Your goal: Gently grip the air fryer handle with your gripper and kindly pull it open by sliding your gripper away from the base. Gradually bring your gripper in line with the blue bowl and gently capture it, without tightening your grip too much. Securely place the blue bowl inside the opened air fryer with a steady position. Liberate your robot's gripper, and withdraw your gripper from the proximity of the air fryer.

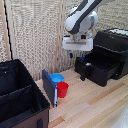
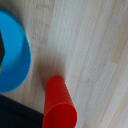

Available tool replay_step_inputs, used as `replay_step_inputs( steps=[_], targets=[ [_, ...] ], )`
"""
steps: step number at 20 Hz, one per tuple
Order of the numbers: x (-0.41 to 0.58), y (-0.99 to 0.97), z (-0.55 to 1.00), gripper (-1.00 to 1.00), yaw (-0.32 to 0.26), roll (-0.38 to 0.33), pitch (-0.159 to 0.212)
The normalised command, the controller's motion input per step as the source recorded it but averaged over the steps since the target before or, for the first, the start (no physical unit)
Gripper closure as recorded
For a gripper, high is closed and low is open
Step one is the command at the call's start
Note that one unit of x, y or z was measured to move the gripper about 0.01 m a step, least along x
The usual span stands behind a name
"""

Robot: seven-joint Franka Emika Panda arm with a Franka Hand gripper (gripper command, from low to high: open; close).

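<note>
So at this point the air fryer (image 1: 107,57) on the right of the exterior view had its drawer already pulled out, with the air fryer handle (image 1: 83,70) sticking out of the drawer front toward the middle of the frame. That part looked done, so the step in hand was probably lining up on the blue bowl (image 1: 56,78).

The bowl sat on the wooden table (image 1: 95,102) just left of center, tucked right behind a red cup (image 1: 62,89) and next to a dark blue flat thing (image 1: 49,88) leaning by the black fabric bin (image 1: 20,95) at lower left. In the wrist view the bowl (image 2: 12,52) filled the left edge and the cup (image 2: 59,105) lay at the bottom, looking close to the bowl.

The gripper (image 1: 76,54) hung in the air above the table, between the bowl and the drawer, holding nothing. Its fingers were spread wide, though the wrist view didn't show them at all.

To do this well, the arm would want to come down over the bowl's rim on the side away from the cup and the blue panel, since that corner looked crowded. One finger inside the rim, one outside, and a light squeeze, because thin plastic like that would likely flex or pop out.
</note>
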Motion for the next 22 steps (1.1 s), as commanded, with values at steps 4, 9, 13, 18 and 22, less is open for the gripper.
replay_step_inputs(
  steps=[4,9,13,18,22],
  targets=[
    [0.312,0.17,-0.21,-1.0,0.152,0.076,-0.006],
    [0.309,0.07,-0.32,-1.0,0.123,0.045,-0.021],
    [0.281,0.11,-0.3,-1.0,0.096,0.026,-0.001],
    [0.205,0.23,-0.34,-1.0,0.054,0.022,0.002],
    [0.168,0.16,-0.38,-1.0,0.046,0.002,0.008]
  ],
)
